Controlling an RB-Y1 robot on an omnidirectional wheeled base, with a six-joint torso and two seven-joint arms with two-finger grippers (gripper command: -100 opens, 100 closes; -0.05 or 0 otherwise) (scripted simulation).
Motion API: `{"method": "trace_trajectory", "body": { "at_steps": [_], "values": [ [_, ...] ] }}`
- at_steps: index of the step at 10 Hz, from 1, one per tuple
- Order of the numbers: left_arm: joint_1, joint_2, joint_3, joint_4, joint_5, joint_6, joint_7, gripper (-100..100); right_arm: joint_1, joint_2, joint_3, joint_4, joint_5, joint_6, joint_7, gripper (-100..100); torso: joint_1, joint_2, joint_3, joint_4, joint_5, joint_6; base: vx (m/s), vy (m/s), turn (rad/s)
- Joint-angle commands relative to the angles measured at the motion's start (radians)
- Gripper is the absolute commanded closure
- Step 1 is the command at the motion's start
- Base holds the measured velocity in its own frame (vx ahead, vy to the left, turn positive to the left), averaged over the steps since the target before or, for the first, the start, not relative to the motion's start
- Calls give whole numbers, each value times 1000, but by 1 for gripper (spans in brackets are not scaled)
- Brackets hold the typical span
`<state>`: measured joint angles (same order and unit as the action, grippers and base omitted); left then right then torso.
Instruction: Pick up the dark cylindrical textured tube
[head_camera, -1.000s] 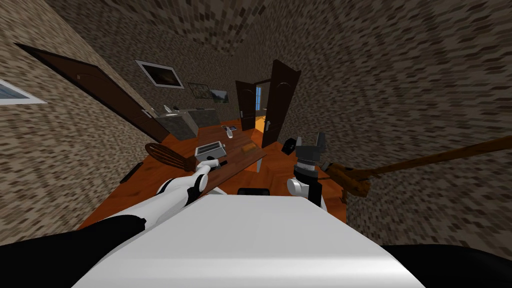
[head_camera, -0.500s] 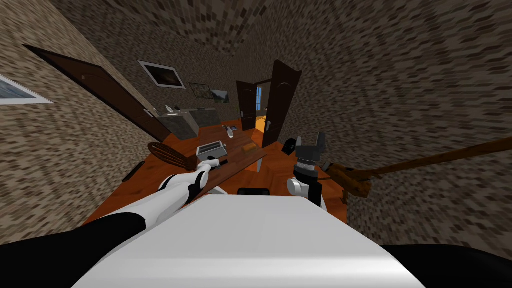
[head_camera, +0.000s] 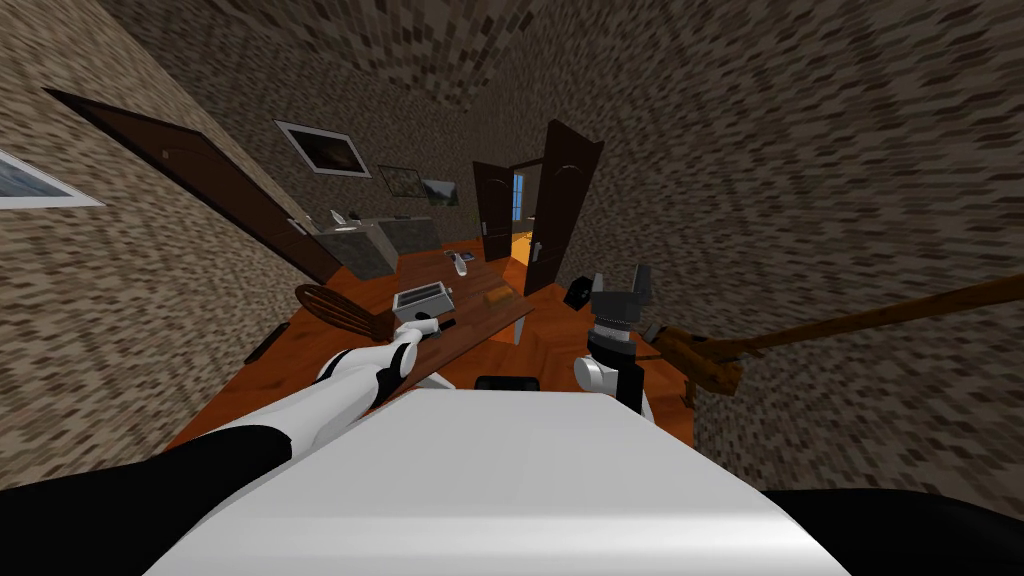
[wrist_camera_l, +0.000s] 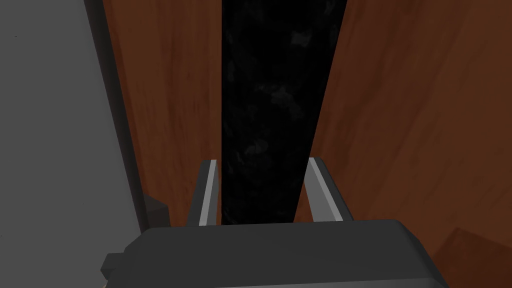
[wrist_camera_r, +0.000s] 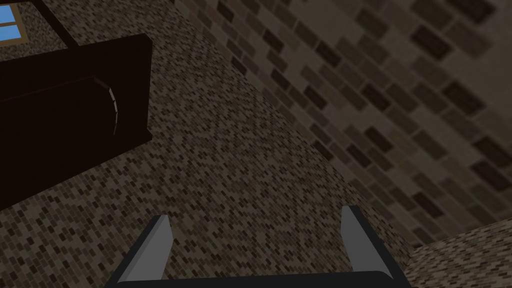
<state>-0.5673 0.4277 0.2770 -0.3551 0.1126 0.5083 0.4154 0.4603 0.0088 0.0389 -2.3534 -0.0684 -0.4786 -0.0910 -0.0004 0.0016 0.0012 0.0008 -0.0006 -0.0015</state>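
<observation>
**Inspector:** Room and work surface?

**Assessor:** Brick-patterned walls (head_camera: 800, 150) and dark doors (head_camera: 560, 200). A reddish wooden table (wrist_camera_l: 400, 125) stands ahead, with a grey box (head_camera: 422, 298) on it.

**Inspector:** The tube?

**Assessor:** The tube (wrist_camera_l: 272, 110) is black and faintly mottled, and it lies lengthwise on the table near the grey box, with bare wood on both sides.

**Inspector:** Obstructions?

**Assessor:** The box's grey side runs alongside the tube, close to one finger. A small brown block (head_camera: 497, 297) sits further off.

**Inspector:** Pincers?

**Assessor:** The left gripper (wrist_camera_l: 262, 161) is open around the tube, one blade on each side. The right gripper (wrist_camera_r: 256, 215) is raised beside the table, blades spread wide.
</observation>
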Motion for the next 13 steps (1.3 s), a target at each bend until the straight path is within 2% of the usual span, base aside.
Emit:
{"method": "trace_trajectory", "body": {
  "at_steps": [1, 3, 4, 5, 6, 7, 8, 9, 10, 11, 12, 13],
  "values": [
    [37, -7, 13, -50, 2, 30, -5, 100, 0, 0, 0, 0, 0, 0, 0, 0, 0, 0, 0, 0, 0, 0, 15, -9, -43],
    [37, -7, 13, -63, 2, 30, -5, 100, 0, 0, 0, 0, 0, 0, 0, 0, -1, -1, -1, -1, 1, 0, 12, -10, -4],
    [77, -13, 28, -111, 5, 63, -13, 100, 0, 0, 0, 0, 0, 0, 0, 0, -1, -1, -1, 0, 1, 1, 15, -11, -36],
    [77, -13, 28, -133, 5, 63, -13, 100, 0, 0, 0, 0, 0, 0, 0, 0, -1, -1, -1, -1, 2, 1, 13, -10, -20],
    [117, -20, 42, -160, 9, 95, -21, 100, 0, 0, 0, 0, 0, 0, 0, 0, -1, -1, -1, -1, 2, 1, 25, -10, -49],
    [114, -20, 42, -135, 9, 95, -21, 100, 0, 0, 0, 0, 0, 0, 0, 0, 0, -1, -2, -4, 4, 0, 23, -8, -26],
    [157, -27, 57, -273, 12, 128, -29, 100, 0, 0, 0, 0, 0, 0, 0, 0, 0, 0, -3, -5, 6, -2, 8, -17, -12],
    [197, -33, 72, -331, 16, 161, -37, 100, 0, 0, 0, 0, 0, 0, 0, 0, 0, -1, -2, -4, 5, -1, 17, -23, -59],
    [197, -33, 72, -343, 16, 161, -37, 100, 0, 0, 0, 0, 0, 0, 0, 0, 0, -1, -3, -4, 5, -1, 19, -16, -16],
    [237, -40, 86, -383, 19, 193, -45, 100, 0, 0, 0, 0, 0, 0, 0, 0, 0, -1, -2, -4, 4, -1, 24, -14, -38],
    [237, -40, 86, -413, 19, 193, -45, 100, 0, 0, 0, 0, 0, 0, 0, 0, 0, -1, -2, -4, 5, -2, 14, -11, -6],
    [277, -47, 101, -449, 22, 226, -53, 100, 0, 0, 0, 0, 0, 0, 0, 0, 0, 0, -2, -4, 5, -1, 17, -13, -42]
  ]
}}
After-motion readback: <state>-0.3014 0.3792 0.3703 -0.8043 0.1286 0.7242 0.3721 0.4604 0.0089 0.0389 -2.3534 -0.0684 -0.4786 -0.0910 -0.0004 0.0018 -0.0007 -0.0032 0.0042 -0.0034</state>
